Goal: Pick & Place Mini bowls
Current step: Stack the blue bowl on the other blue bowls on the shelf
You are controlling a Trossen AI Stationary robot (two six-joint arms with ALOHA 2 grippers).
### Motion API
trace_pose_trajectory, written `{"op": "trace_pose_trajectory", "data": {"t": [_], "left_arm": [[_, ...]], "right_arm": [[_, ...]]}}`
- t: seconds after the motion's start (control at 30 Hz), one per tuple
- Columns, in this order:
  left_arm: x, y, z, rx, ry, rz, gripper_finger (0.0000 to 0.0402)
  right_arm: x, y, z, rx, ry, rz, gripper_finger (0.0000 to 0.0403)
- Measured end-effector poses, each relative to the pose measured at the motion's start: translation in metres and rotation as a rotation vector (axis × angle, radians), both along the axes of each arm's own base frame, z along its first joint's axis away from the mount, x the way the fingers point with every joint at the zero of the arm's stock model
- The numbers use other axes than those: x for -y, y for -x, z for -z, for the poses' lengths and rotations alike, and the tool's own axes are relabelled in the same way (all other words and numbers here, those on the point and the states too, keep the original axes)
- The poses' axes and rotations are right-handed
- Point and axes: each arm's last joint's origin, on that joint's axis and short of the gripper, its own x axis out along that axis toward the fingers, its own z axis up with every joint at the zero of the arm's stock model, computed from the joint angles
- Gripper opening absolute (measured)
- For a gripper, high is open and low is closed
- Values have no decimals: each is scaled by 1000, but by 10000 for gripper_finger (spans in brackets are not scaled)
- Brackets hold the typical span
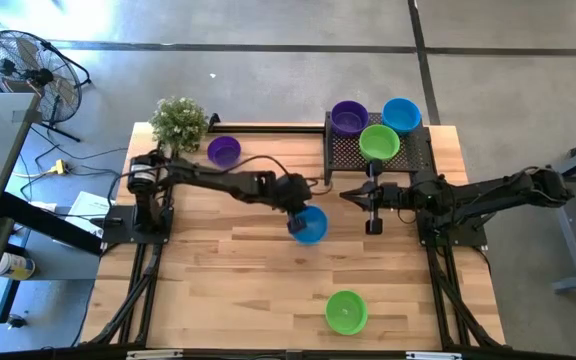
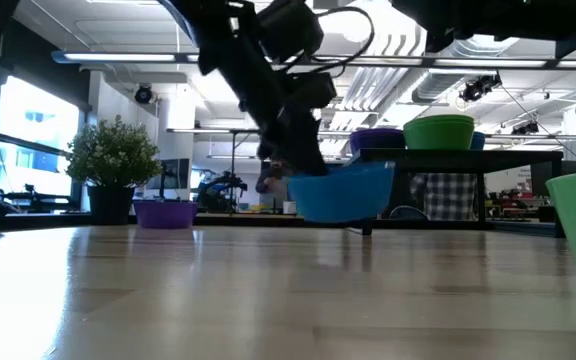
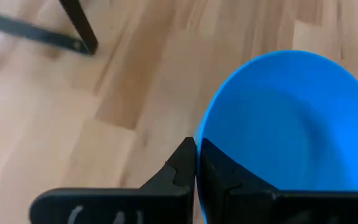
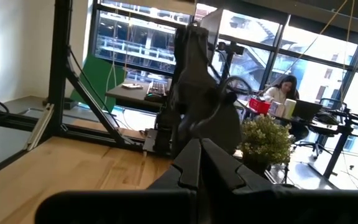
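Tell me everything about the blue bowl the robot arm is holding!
The blue bowl is small, round and looks like smooth plastic, plain bright blue inside and out, with nothing in it. The left gripper is shut on its rim, one finger inside and one outside. In the low view it hangs just above the wooden table, roughly upright and touching nothing else. It sits near the table's middle, in front of the black mesh tray.

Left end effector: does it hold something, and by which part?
Yes. The left end effector is shut on the rim of the blue bowl, with the wall pinched between its fingers. The right end effector holds nothing.
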Motion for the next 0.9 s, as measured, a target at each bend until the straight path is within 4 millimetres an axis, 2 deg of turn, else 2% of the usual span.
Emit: {"op": "trace_pose_trajectory", "data": {"t": [0.1,0.27,0.6,0.67,0.8,0.9], "left_arm": [[3,-7,8,40,20,-4,3],[3,-12,32,-1,54,-16,3],[3,-12,34,-15,58,-15,51],[3,-6,26,-37,29,1,58],[2,3,-7,10,-60,16,60],[2,12,-13,-5,-103,28,46]], "right_arm": [[-1,0,0,1,0,-1,1],[-1,0,0,1,9,1,1],[-1,0,0,-4,14,1,2],[-1,0,1,-7,14,1,2],[-1,0,1,-12,28,3,1],[-1,0,1,-14,36,9,1]]}}
